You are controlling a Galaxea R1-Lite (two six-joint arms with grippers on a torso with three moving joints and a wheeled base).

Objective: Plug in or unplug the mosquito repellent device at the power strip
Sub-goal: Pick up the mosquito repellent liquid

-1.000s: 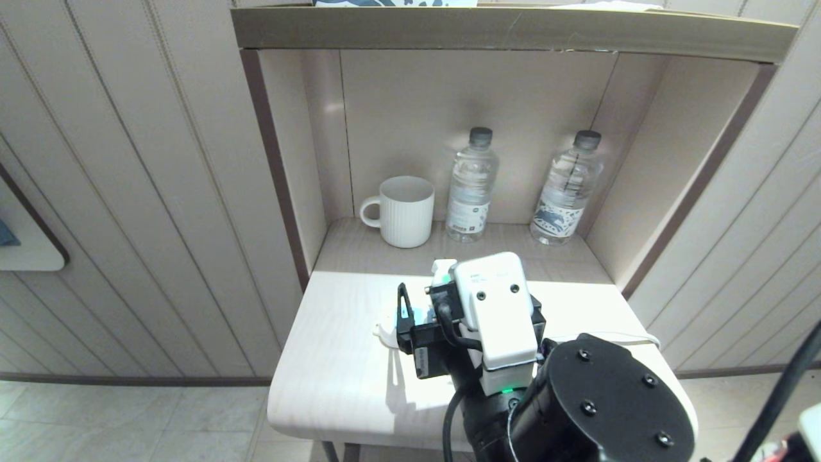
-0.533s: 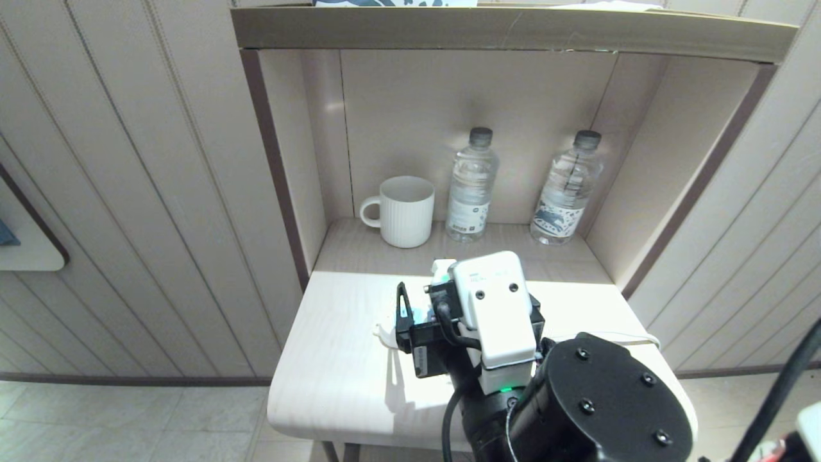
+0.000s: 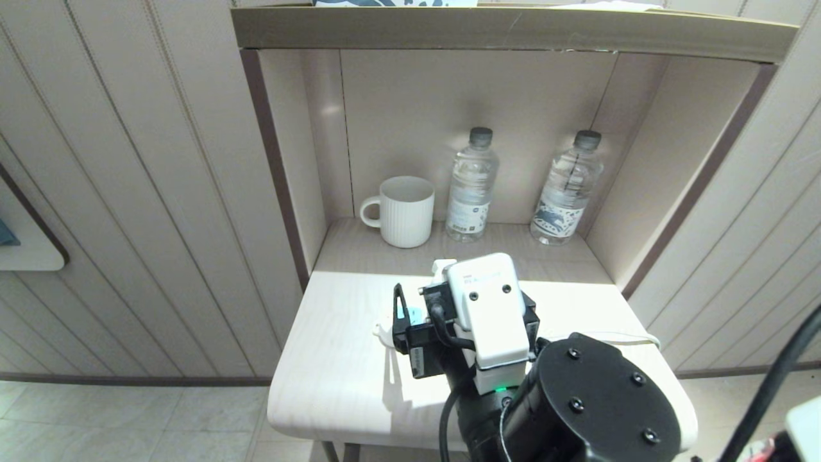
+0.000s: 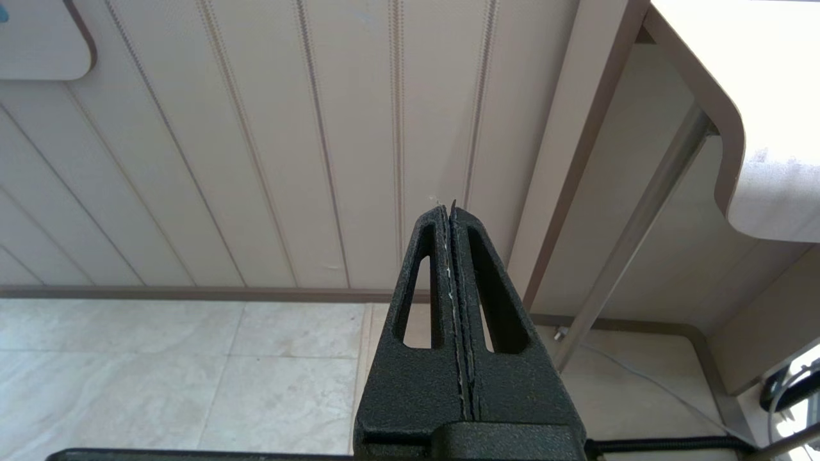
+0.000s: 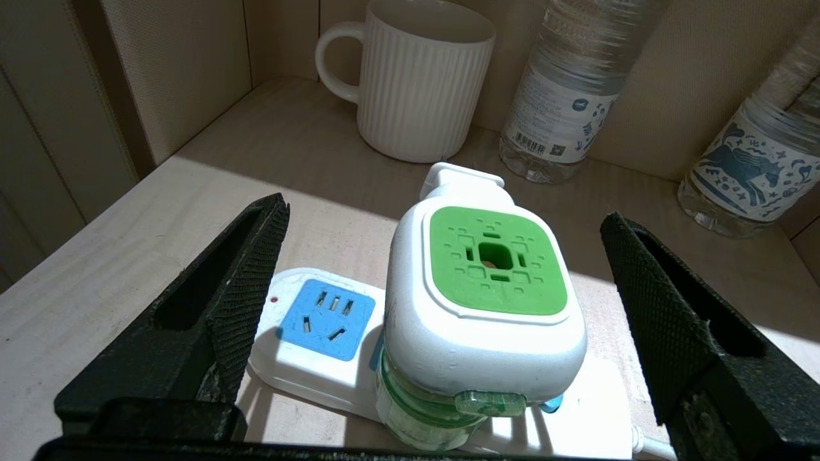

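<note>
Fingers [image 5: 243, 307] spread around mosquito repellent device [image 5: 487, 301] on power strip [image 5: 307, 346], mug [image 5: 416, 89], 2 bottles [image 5: 564, 89] behind

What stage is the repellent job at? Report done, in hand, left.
Done: the mosquito repellent device stands on the power strip. In hand: the open right gripper straddles the device without touching. Left: closing on it. The left gripper is shut, pointing at the wall.

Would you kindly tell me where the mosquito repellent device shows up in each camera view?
Head view: only a white sliver of the mosquito repellent device peeks out above the right arm, mid-table.
Left wrist view: not in it; wall, floor and a table corner only.
Right wrist view: centre, the device stands on the power strip between the open pincer fingers.
Shared landmark: the white mug behind it.
</note>
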